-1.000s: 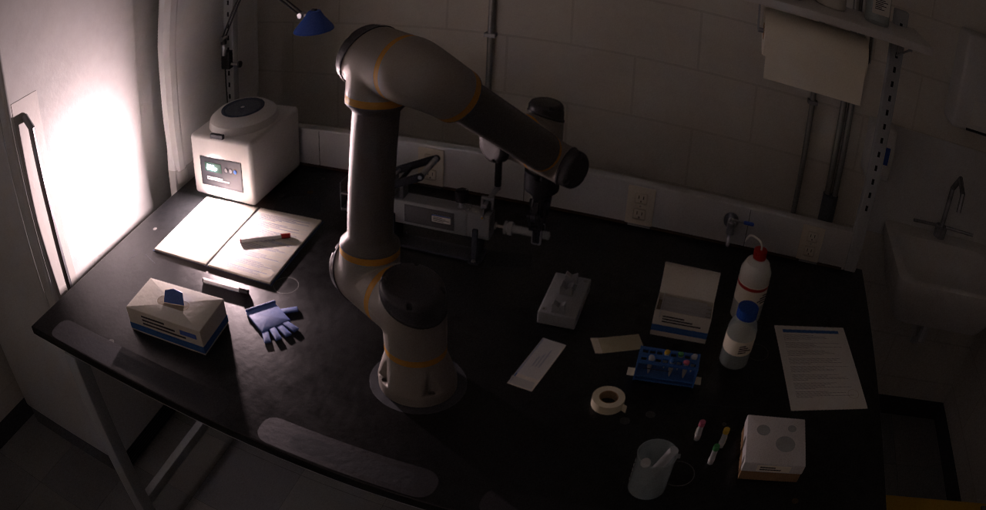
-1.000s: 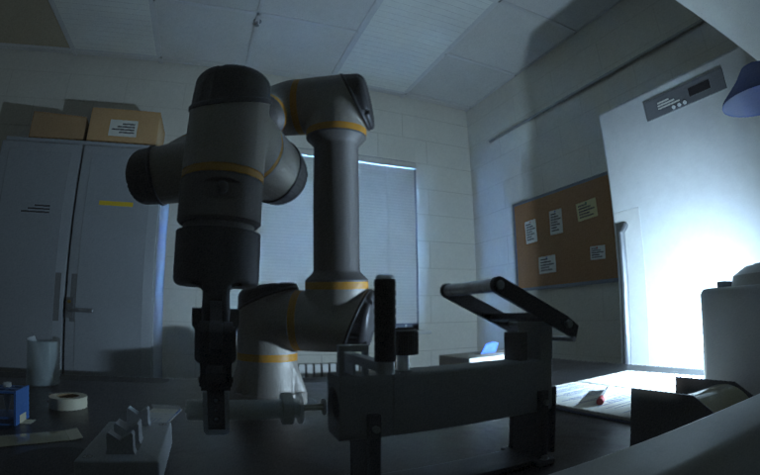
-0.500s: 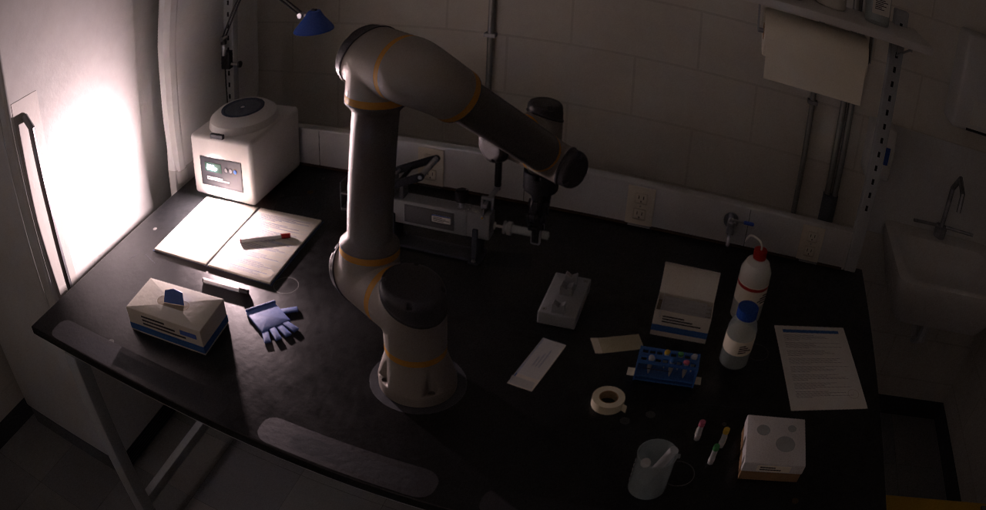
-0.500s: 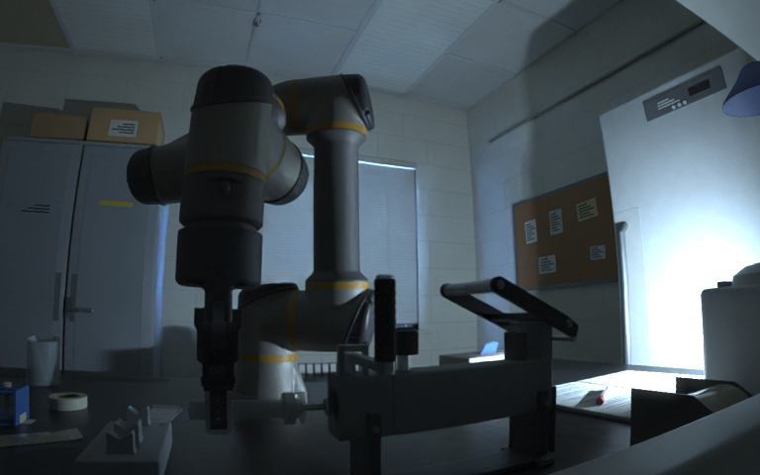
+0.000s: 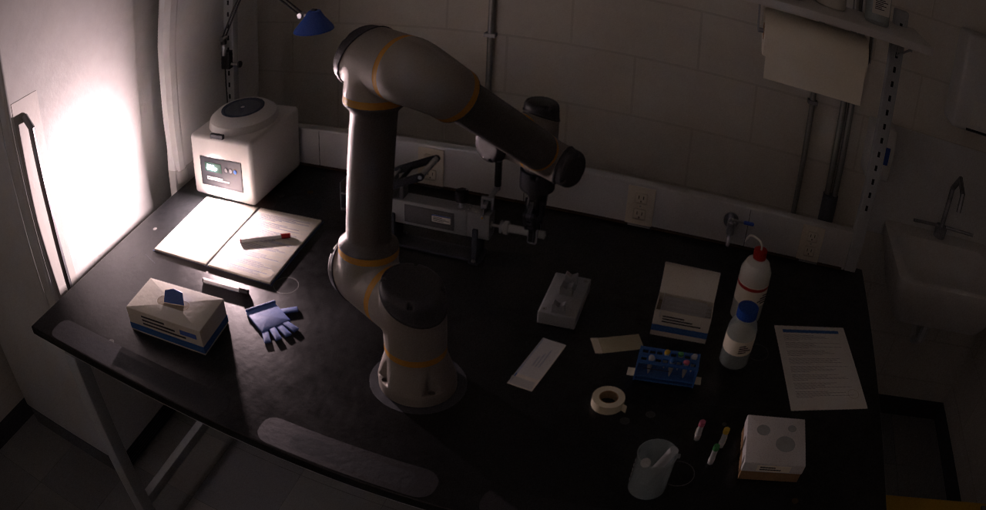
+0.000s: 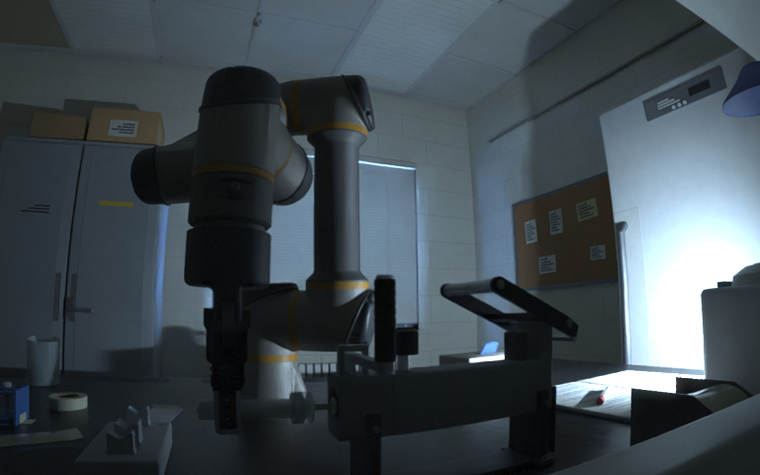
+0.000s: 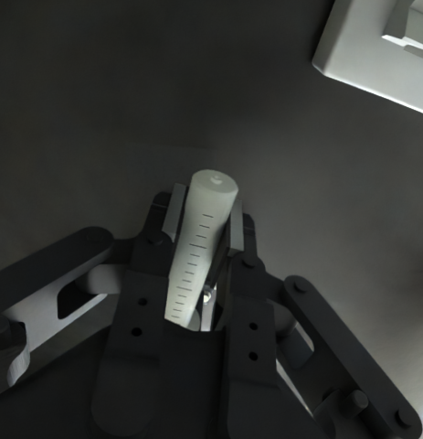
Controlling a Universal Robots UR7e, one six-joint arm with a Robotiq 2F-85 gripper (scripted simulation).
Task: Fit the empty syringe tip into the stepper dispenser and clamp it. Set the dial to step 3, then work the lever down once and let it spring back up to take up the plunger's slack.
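The white syringe tip (image 7: 199,247), marked with a graduated scale, sits gripped between the fingers of my closed gripper (image 7: 203,215). It lies level just above the dark bench, its flanged end (image 6: 299,407) pointing at the open end of the stepper dispenser (image 6: 431,394). The dispenser (image 5: 441,216) is a dark block on legs near the back wall. Its lever (image 6: 508,306) is raised at a slant, and an upright clamp handle (image 6: 384,318) rises at its near end. I cannot see the dial.
Behind the dispenser runs the tiled back wall with outlets (image 5: 640,205). A white tip holder (image 5: 564,299) stands right of my gripper. Further right are a box (image 5: 685,301), two bottles (image 5: 748,300), a tube rack (image 5: 667,364) and tape (image 5: 608,399). A centrifuge (image 5: 245,148) and notebook (image 5: 238,235) lie left.
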